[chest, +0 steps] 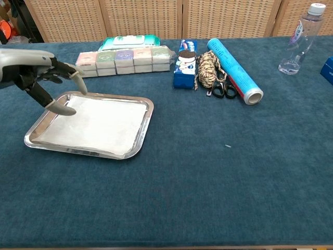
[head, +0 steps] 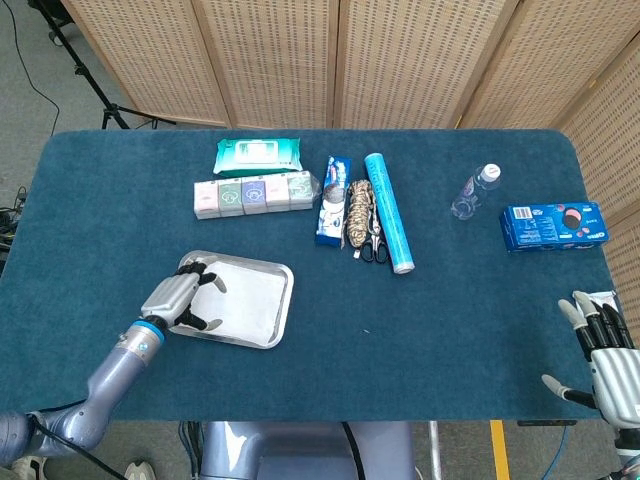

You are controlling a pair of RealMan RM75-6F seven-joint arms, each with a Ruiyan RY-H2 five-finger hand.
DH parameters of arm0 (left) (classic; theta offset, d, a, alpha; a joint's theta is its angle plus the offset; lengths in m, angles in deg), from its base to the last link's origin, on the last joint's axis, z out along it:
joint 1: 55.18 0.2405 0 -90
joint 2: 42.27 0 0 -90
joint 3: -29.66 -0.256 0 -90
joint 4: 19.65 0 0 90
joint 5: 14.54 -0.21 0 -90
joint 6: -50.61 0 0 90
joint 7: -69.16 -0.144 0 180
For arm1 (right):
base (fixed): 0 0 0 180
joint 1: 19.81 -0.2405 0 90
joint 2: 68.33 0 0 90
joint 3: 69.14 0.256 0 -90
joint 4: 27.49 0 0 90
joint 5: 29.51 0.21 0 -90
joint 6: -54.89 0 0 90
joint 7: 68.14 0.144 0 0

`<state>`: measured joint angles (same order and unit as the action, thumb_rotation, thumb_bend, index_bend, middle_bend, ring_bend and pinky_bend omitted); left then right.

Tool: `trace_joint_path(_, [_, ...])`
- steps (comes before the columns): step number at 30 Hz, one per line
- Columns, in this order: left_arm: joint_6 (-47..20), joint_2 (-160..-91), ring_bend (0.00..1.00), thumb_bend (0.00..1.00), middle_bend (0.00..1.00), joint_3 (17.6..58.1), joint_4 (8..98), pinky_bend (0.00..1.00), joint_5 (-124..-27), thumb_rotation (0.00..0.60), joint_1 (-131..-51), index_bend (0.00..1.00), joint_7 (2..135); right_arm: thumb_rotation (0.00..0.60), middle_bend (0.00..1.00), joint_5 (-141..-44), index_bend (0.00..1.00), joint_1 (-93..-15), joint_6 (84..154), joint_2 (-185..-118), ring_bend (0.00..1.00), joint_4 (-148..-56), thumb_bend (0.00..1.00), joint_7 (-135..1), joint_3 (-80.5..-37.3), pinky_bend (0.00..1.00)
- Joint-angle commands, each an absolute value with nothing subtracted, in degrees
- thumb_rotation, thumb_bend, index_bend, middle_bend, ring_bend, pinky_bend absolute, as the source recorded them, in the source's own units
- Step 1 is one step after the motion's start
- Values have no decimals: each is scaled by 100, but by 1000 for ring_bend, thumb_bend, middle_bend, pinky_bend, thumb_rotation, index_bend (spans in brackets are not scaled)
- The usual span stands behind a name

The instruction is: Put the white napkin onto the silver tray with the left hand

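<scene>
White napkin (chest: 96, 124) lies flat inside the silver tray (chest: 142, 132), front-left of table. Left hand (chest: 44, 78) hangs above tray's left end, off the napkin, fingers (chest: 78, 80) spread apart, nothing in them. Right hand (head: 605, 350) at table's front-right edge, fingers splayed, also holding nothing. Behind tray: row of pastel boxes (chest: 124, 61) w/ green wipes pack (chest: 129, 41) just behind. Blue roll (chest: 234, 70), scissors (chest: 222, 86) and rope bundle (chest: 207, 69) mid-table, bottle (chest: 303, 39) far right
</scene>
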<state>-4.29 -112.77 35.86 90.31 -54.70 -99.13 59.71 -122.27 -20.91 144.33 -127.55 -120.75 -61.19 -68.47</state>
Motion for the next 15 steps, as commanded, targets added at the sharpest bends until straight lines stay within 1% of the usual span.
trace_joint_path(1, [-902,-11112,0,212,8,3755,9214,0,-6287,571,-9428,376,6570,600,0,-12223,43,-2095,14424,-12759,0,-12072,0,-6122,-6848,0])
trace_joint_path(6, [-1238,-11000,0,212,8,3682,9244,0,-6893,571,-9045,376,6955,600,0,-12203,43,-2114,14376,-12770,0,-12079,0,-6165,-6846,0])
trace_joint_path(8, [-1397,-10916,0,213,8,3586,9200,0,-7116,571,-8819,376,7153,600,0,-12193,43,-2125,14347,-12779,0,-12085,0,-6198,-6847,0])
trace_joint_path(10, [-1691,-10810,0,213,6,3383,9046,0,-7523,571,-8453,376,7438,600,0,-12159,43,-2142,14300,-12796,0,-12096,0,-6268,-6840,0])
trace_joint_path(13, [-2146,-10877,0,212,1,3201,8659,0,-8046,571,-8054,370,7695,600,0,-12120,43,-2161,14256,-12812,0,-12109,0,-6337,-6827,0])
trace_joint_path(15, [-2645,-11005,0,212,1,3090,8318,0,-8374,570,-7714,363,7789,600,0,-12083,43,-2184,14207,-12829,0,-12114,0,-6387,-6813,0])
